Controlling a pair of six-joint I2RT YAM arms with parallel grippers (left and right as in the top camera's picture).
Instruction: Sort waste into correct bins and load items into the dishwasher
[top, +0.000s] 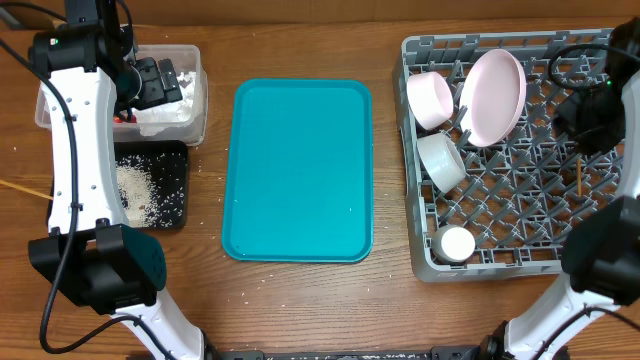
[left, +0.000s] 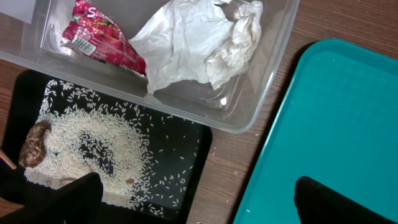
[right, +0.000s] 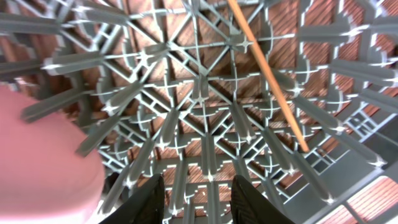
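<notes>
Beyond right end effector (right: 199, 186) — chopstick (right: 266, 70), seemingly apart

Ahead of the right jaws, the way down was barred by the upright pegs of the grey rack (right: 205, 124). A chopstick (right: 267, 74) was leaned across the cells ahead and to the right, and the plate (right: 43, 162) was crowded in on the left. Between the spread left jaws, a narrow strip of bare table (left: 224, 180) was left open, bounded by the black tray (left: 186, 155) on the left and the teal tray (left: 336, 112) on the right.
</notes>
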